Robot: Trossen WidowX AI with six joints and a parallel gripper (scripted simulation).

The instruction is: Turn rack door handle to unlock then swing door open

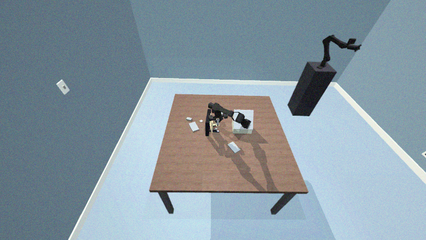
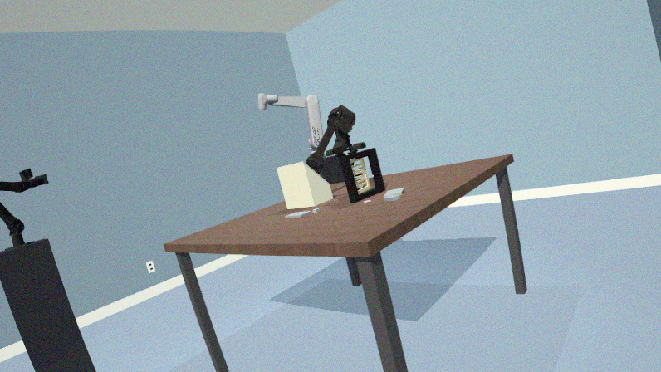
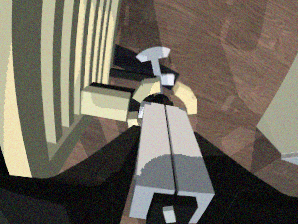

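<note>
The cream slatted door (image 1: 212, 127) (image 2: 362, 188) (image 3: 47, 75) stands partly open, swung out of its black upright frame (image 1: 207, 123) (image 2: 349, 178). A gap shows beside it in the exterior view. My gripper (image 1: 218, 121) (image 3: 162, 135) points down on the door's handle side. Its pale fingers are shut on the upright handle, most of which they hide. A grey T-shaped piece (image 3: 155, 65) shows just beyond the fingertips, beside curved cream pieces (image 3: 185, 98). A cream block (image 3: 105, 103) joins that area to the door. The exact turn of the handle is unclear.
A pale box (image 1: 242, 114) (image 2: 296, 187) stands near the arm. Flat pale pieces (image 1: 194, 126) (image 1: 234, 147) (image 2: 297, 214) lie on the wooden table (image 1: 184, 166) (image 2: 258, 231). A black arm (image 1: 326, 50) on a pedestal and a grey arm (image 2: 313, 115) stand beyond the table.
</note>
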